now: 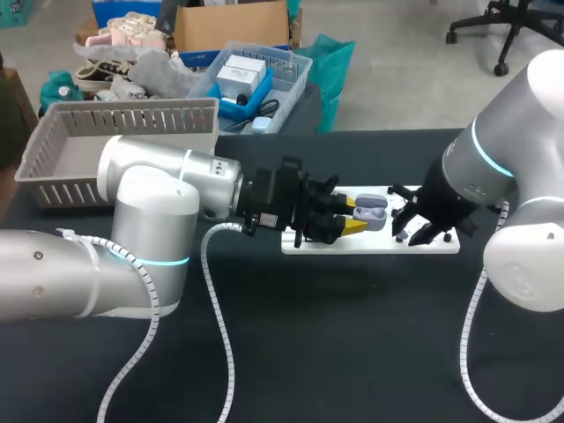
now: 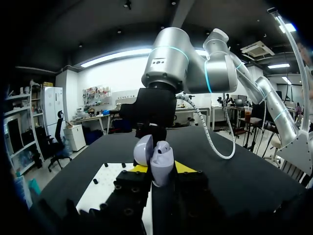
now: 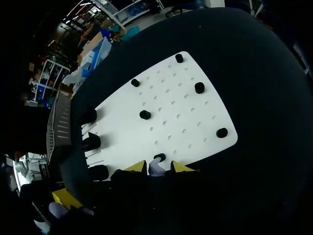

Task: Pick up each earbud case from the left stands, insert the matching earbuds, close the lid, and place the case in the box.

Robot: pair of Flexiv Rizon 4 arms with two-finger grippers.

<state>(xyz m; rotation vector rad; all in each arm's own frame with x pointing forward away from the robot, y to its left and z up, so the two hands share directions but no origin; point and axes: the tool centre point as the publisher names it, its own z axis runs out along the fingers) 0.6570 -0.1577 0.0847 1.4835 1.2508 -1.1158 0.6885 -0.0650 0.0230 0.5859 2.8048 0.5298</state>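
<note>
My left gripper (image 2: 160, 170) is clamped on the open case (image 2: 161, 157), above the board (image 3: 186, 105). My right gripper (image 3: 156, 167) pinches an earbud (image 3: 155, 171). I judge both to be light, hard and slippery, so I grip the case low on its sides, gently.

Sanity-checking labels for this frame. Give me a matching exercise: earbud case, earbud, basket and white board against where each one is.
Things:
1. earbud case
2. earbud
3. basket
4. white board

Places:
A. flat on the table, below the right gripper
B. held in the left gripper, lid open
C. between the right gripper's fingers
D. far left of the table, behind the left arm

Pairs: 1-B, 2-C, 3-D, 4-A
</note>
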